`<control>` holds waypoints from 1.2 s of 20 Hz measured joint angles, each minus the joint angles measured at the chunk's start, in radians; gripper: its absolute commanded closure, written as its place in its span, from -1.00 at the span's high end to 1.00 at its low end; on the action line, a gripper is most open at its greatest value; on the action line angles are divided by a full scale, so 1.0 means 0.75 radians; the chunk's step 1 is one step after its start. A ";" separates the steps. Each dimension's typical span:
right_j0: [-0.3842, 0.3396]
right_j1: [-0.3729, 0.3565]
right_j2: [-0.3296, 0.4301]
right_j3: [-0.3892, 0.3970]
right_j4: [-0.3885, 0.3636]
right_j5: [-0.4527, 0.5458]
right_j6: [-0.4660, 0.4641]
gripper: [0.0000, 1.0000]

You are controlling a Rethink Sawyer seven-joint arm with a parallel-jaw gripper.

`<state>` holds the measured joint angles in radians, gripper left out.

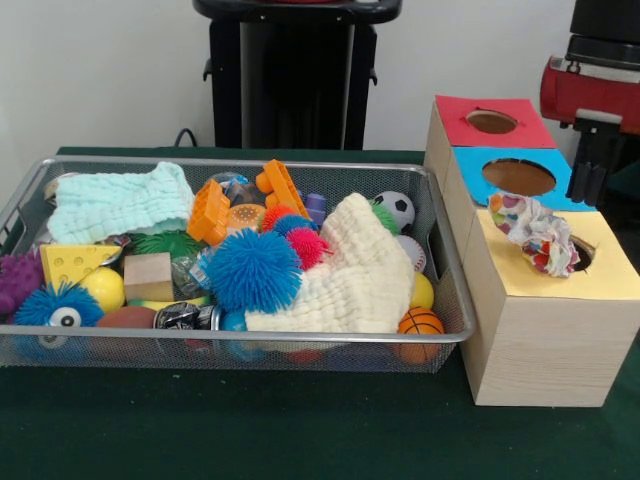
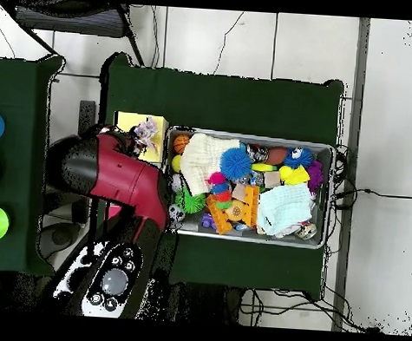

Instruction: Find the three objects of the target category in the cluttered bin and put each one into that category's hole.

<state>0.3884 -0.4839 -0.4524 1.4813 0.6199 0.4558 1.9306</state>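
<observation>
Wrapper (image 1: pixel 540 233) sits half on the yellow hole's (image 1: pixel 583 254) rim; gripper (image 1: pixel 591 187) hangs above, finger spread unclear. Nudge it fully inside.

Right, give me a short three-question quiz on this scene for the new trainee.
1. True or false: the spotted wrapper lies inside the wire bin.
2. In the front view, which colour of surround tops the box nearest the camera? A red, B blue, C yellow.
3. Fill in: in the front view, the mint cloth lies in the bin's far ___ corner.

Key: 1 false: it sits on the yellow surround, at the hole. 2 C. 3 left.
</observation>
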 measured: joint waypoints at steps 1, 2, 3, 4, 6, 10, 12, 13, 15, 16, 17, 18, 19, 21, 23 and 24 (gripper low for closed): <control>-0.001 0.003 -0.003 -0.004 0.000 0.000 0.000 -1.00; -0.002 0.006 -0.006 -0.009 0.000 0.000 0.000 -1.00; -0.004 0.009 -0.009 -0.014 0.000 0.000 0.000 -1.00; -0.005 0.012 -0.012 -0.018 0.000 0.000 0.000 -1.00; -0.007 0.021 -0.022 -0.031 0.000 0.000 0.000 -1.00; -0.017 0.041 -0.047 -0.058 0.000 0.000 0.000 -1.00; -0.022 0.042 -0.049 -0.061 0.000 0.000 0.000 -1.00; -0.025 0.042 -0.049 -0.062 0.000 0.000 0.000 -1.00; -0.033 0.042 -0.051 -0.062 0.000 0.000 0.000 -1.00; -0.035 0.042 -0.052 -0.062 0.000 0.000 0.000 -1.00; -0.037 0.042 -0.053 -0.062 0.000 0.000 0.000 -1.00; -0.039 0.042 -0.056 -0.062 0.000 0.000 0.000 -1.00; -0.039 0.042 -0.060 -0.062 0.000 0.000 0.000 -1.00; -0.040 0.042 -0.072 -0.062 -0.010 0.000 0.000 -1.00; -0.044 0.042 -0.076 -0.062 -0.025 0.000 0.000 -1.00; -0.046 0.042 -0.076 -0.062 -0.033 0.000 0.000 -1.00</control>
<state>0.3537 -0.4527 -0.5097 1.4345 0.5953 0.4560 1.9306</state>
